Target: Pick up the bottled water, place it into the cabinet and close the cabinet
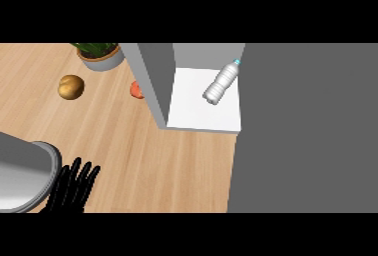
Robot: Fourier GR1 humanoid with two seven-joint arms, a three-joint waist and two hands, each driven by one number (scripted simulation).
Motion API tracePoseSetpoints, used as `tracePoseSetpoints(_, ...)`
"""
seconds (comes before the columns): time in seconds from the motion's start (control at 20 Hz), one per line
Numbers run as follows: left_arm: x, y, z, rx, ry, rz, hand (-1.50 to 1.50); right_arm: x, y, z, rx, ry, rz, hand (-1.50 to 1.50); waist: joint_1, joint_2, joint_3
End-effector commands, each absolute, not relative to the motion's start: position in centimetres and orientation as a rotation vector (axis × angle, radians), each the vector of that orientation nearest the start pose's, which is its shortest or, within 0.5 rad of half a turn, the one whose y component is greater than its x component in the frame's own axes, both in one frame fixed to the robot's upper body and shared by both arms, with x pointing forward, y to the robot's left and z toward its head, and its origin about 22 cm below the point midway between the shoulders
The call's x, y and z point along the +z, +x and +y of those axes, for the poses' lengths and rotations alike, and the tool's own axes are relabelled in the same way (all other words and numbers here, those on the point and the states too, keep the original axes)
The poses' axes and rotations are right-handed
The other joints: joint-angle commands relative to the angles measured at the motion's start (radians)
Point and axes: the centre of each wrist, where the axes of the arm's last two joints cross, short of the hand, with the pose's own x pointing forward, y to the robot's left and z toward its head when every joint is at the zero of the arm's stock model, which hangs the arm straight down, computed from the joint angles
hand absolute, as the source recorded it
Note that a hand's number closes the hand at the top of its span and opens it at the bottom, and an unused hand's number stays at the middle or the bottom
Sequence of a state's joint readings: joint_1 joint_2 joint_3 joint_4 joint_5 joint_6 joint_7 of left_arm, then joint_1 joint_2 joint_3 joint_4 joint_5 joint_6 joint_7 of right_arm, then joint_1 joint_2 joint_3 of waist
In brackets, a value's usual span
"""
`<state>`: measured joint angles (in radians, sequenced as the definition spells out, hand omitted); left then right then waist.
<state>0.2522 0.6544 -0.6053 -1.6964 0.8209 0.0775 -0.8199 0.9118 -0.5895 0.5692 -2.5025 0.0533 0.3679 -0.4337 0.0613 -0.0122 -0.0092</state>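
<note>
Your bottled water (pixel 221 83) is lying inside the cabinet (pixel 203 110); your left hand (pixel 72 190) is resting spread at the counter's (pixel 148 160) near edge. Closing comes next.

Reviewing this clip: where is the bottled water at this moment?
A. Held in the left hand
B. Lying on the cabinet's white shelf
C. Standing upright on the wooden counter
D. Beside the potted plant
B: the bottled water lies on its side on the white shelf of the cabinet, while the left hand shows open at the lower left.
</note>
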Motion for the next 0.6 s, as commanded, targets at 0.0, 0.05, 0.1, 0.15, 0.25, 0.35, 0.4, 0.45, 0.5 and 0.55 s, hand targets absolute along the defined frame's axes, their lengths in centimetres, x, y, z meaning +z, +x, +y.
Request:
tracePoseSetpoints(0.0,-1.2,12.0,29.4,0.125,-0.448,-1.833,-1.50,16.4,2.9,-20.5,0.758,0.649,-1.809,1.50,0.000,0.007,-0.002)
tracePoseSetpoints(0.05,-1.3,11.0,28.6,0.127,-0.479,-1.834,-1.50,16.2,3.1,-20.1,0.759,0.681,-1.797,1.50,0.014,0.011,0.000)
tracePoseSetpoints(0.1,-1.5,11.1,30.2,0.111,-0.470,-1.828,-1.50,15.6,3.3,-19.7,0.760,0.689,-1.776,1.50,0.014,0.014,-0.002)
tracePoseSetpoints(0.15,-0.4,11.5,29.8,0.108,-0.486,-1.846,-1.50,15.8,3.4,-19.6,0.753,0.691,-1.764,1.50,0.012,0.016,0.000)
tracePoseSetpoints(0.25,-0.9,10.2,31.6,0.095,-0.492,-1.815,-1.50,15.1,3.8,-19.2,0.759,0.715,-1.730,1.50,0.039,0.022,-0.002)
tracePoseSetpoints(0.35,-0.2,10.8,31.9,0.081,-0.496,-1.823,-1.50,15.4,4.4,-19.2,0.831,0.737,-1.739,1.50,0.047,0.026,-0.002)
tracePoseSetpoints(0.4,-0.6,10.4,32.6,0.054,-0.490,-1.826,-1.50,15.0,5.0,-19.1,0.866,0.724,-1.759,1.50,0.061,0.027,-0.003)
tracePoseSetpoints(0.45,-0.1,10.7,32.6,0.070,-0.512,-1.833,-1.50,14.9,5.6,-19.2,0.940,0.731,-1.750,1.50,0.068,0.029,-0.002)
tracePoseSetpoints(0.5,-0.1,10.3,32.5,0.070,-0.536,-1.815,-1.50,15.3,5.7,-19.1,0.956,0.735,-1.770,1.50,0.076,0.028,-0.003)
tracePoseSetpoints(0.55,-0.3,10.4,32.4,0.053,-0.537,-1.804,-1.50,14.9,6.1,-18.8,0.970,0.744,-1.766,1.50,0.073,0.032,-0.005)
